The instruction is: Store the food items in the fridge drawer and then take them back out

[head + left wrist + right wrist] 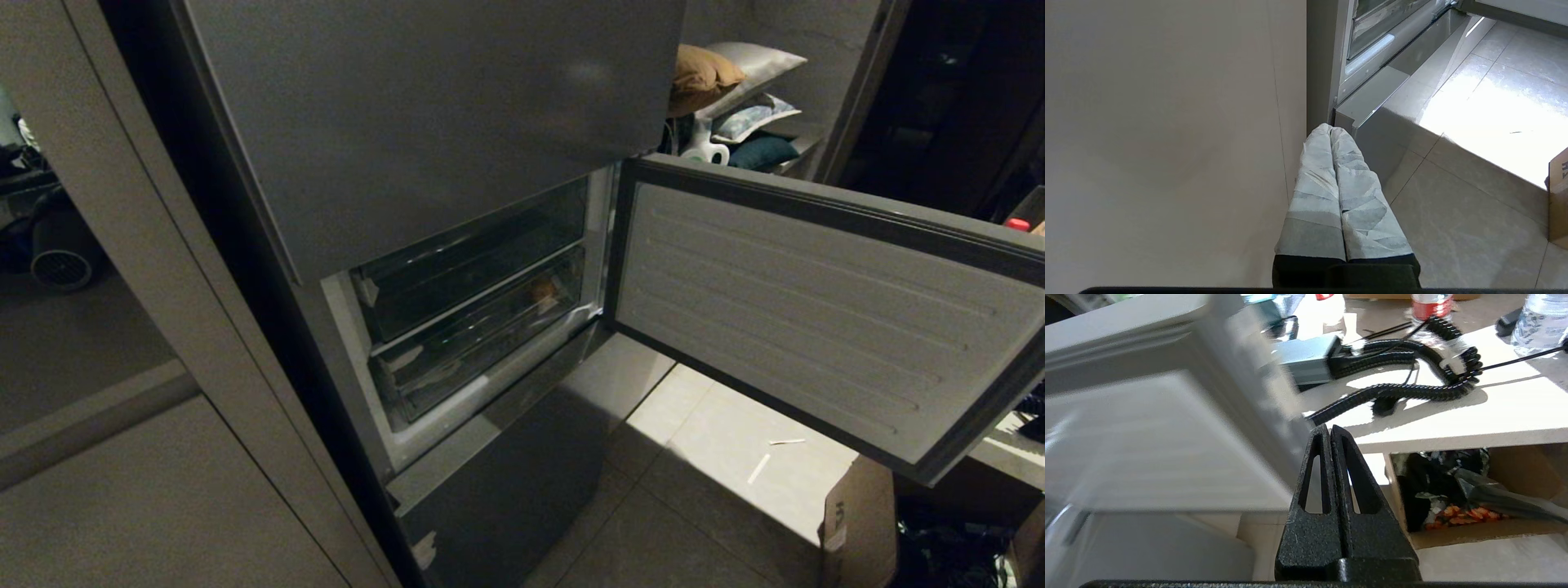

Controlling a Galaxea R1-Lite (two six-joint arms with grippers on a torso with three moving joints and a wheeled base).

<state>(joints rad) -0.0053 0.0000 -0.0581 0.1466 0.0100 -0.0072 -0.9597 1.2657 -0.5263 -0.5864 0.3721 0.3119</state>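
**Potato tucked away, both grippers empty**

Grey steel fills the head view: the fridge's upper door panel (pixel 424 114) hangs shut above, while the lower door (pixel 816 318) swings wide open to the robot's right. That leaves the compartment exposed, and there's the fridge drawer (pixel 482 327), clear plastic, pushed in under another see-through bin. Through its front a tan-brown food item (pixel 542 291) shows dimly toward the right end, so the storing half looks done and the retrieval is what remains, by my reading. Neither arm shows in this view. Cushions (pixel 727 90) are stacked on a shelf behind, and a cardboard box (pixel 853 523) sits on the tiled floor under the door's swing.

Over to the left wrist view: the left gripper (pixel 1331 130), fingers wrapped in pale tape, is clenched on nothing, parked low beside the cabinet wall (pixel 1167 122) near the fridge's bottom corner.

Right wrist view now: the right gripper (pixel 1329 428), black, pressed tight together and empty, points past the blurred open door toward a tabletop strewn with a coiled cable (pixel 1412 390) and bottles. The open door is what it must clear to reach the drawer.
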